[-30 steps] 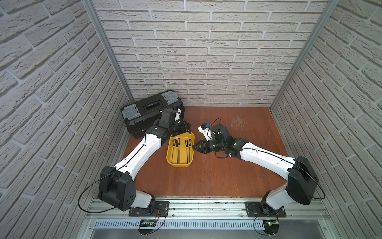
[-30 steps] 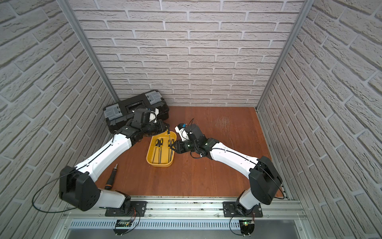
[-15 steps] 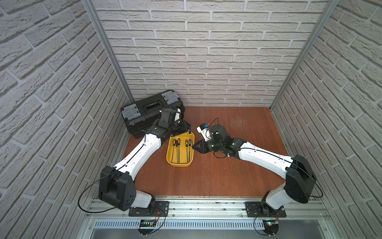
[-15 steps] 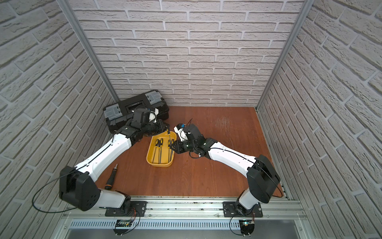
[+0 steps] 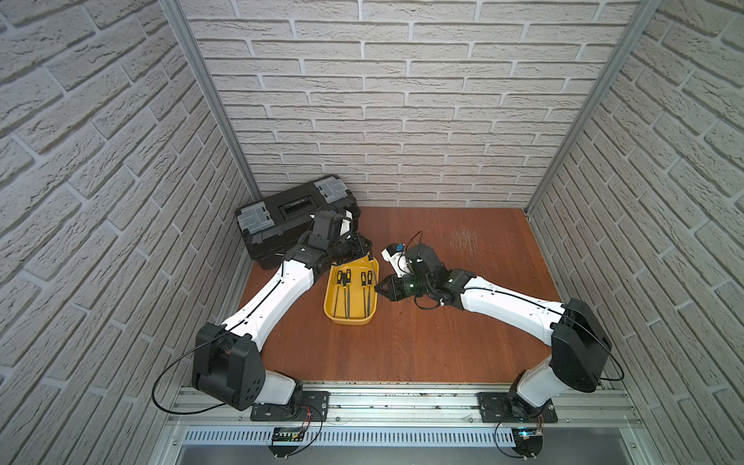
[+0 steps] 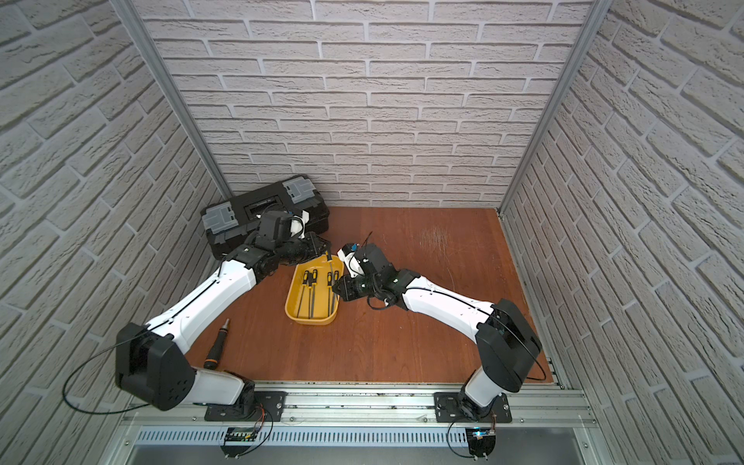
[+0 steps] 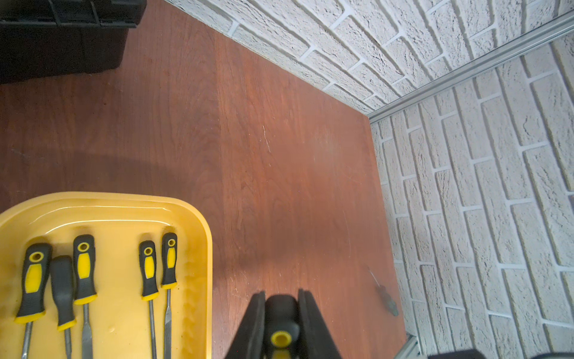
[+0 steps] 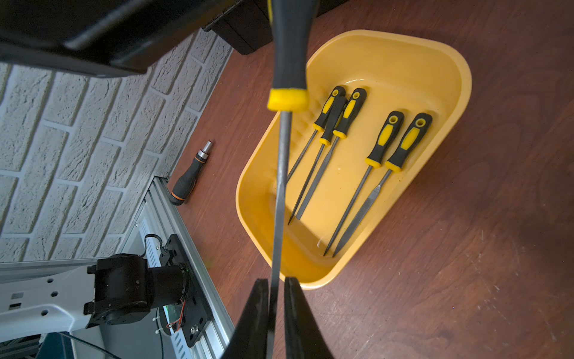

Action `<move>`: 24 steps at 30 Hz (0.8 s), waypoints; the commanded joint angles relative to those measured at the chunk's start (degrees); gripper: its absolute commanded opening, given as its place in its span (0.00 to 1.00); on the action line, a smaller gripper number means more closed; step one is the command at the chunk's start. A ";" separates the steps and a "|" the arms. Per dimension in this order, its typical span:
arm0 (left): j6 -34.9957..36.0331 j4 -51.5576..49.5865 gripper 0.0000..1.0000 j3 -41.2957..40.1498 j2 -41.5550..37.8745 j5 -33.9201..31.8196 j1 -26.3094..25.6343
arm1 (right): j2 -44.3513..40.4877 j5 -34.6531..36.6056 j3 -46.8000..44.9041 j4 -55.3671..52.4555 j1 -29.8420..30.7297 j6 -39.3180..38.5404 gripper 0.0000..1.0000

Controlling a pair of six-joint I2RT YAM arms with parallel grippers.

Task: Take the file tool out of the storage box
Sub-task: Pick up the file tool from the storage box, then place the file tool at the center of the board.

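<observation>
- Because the left gripper (image 7: 282,310) is clamped on its black-and-yellow handle, the file (image 8: 284,130) hangs clear of the yellow storage box (image 8: 462,80), above the rim on the right arm's side.
- Its bare steel shaft is offered to the right gripper (image 8: 275,281), whose jaws sit close on either side; whether they already pinch it I cannot tell.
- That reads as a handover, so the left should let go only once that grip is sure.
- Five other files (image 8: 385,140) lie side by side in the box, handles at the end nearer the black toolbox (image 5: 290,209).
</observation>
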 commanded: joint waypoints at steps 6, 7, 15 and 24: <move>-0.87 4.01 0.16 -1.13 -0.90 0.60 0.51 | -0.10 0.77 1.78 0.57 0.57 -1.38 0.07; -0.89 4.02 0.17 -1.12 -0.89 0.54 0.53 | -0.33 0.87 1.67 0.58 0.57 -1.33 0.05; 0.12 2.78 0.38 -0.24 -0.05 0.24 1.17 | -3.23 4.44 1.80 -3.00 0.42 -3.02 0.03; 1.54 0.96 0.83 3.92 0.86 3.21 3.01 | -8.14 14.14 2.12 -12.87 -1.07 -7.64 0.03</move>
